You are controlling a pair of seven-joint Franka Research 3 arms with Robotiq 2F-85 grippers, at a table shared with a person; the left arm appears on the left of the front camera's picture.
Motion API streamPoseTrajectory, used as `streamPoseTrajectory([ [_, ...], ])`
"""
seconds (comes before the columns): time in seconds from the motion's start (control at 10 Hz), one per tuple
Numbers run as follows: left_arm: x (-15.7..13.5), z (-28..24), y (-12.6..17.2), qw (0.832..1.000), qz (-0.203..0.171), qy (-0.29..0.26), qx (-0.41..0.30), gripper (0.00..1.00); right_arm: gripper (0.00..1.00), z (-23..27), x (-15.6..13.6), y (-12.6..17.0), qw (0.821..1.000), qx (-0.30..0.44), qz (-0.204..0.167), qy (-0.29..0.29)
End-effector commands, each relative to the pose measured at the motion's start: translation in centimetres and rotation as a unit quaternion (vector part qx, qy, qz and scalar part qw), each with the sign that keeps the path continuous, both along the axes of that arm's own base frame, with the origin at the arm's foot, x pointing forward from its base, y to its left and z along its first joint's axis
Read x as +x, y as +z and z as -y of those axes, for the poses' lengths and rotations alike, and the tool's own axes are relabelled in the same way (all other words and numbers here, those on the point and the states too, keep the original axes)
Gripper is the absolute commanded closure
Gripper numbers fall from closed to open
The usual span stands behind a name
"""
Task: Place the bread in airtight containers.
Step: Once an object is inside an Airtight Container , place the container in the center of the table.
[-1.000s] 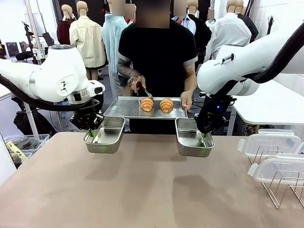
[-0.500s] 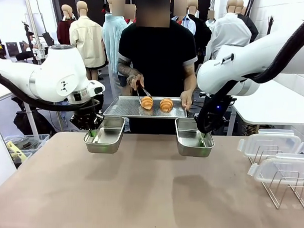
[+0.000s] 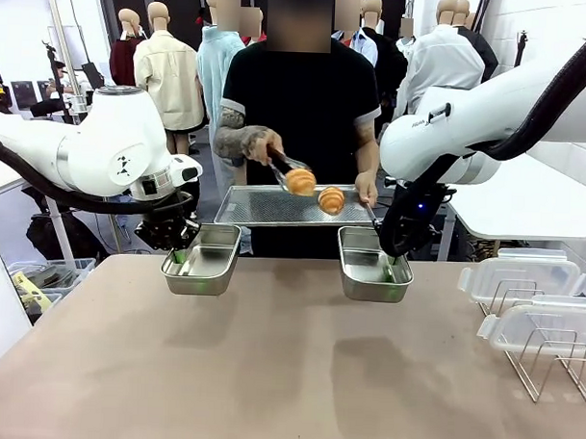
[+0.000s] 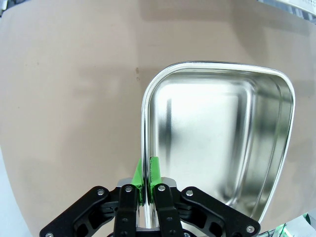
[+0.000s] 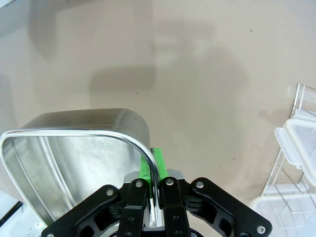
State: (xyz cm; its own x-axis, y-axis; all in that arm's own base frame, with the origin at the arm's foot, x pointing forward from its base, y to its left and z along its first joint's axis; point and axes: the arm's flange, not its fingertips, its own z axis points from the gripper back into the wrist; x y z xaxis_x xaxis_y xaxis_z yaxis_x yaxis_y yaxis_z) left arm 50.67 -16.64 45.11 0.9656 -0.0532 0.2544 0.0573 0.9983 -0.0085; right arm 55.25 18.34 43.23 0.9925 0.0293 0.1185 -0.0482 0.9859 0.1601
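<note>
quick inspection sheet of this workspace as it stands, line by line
surface: tan table, a few small dark specks, no spills seen
job's things: left pan and right pan both empty, lids off; one roll lifted in the person's tongs, other roll on the tray the person holds
clutter: clear lids at a wire rack, table's right end
grippers: left gripper shut on the left pan's rim; right gripper shut on the right pan's rim
cables: black hose on each arm, away from the pans
surroundings: person at the far side
</note>
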Motion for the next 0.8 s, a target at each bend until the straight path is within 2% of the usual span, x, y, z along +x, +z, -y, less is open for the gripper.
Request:
streamPoseTrajectory([
  [0.0,0.0,-0.11,0.36,1.0,0.003,-0.002,0.0,1.0,1.0,-0.06,-0.11,0.35,1.0,0.001,0.003,0.0],
  [0.7,0.0,-0.11,0.36,1.0,0.003,-0.002,0.0,1.0,1.0,-0.06,-0.11,0.35,1.0,0.001,0.003,0.0],
])
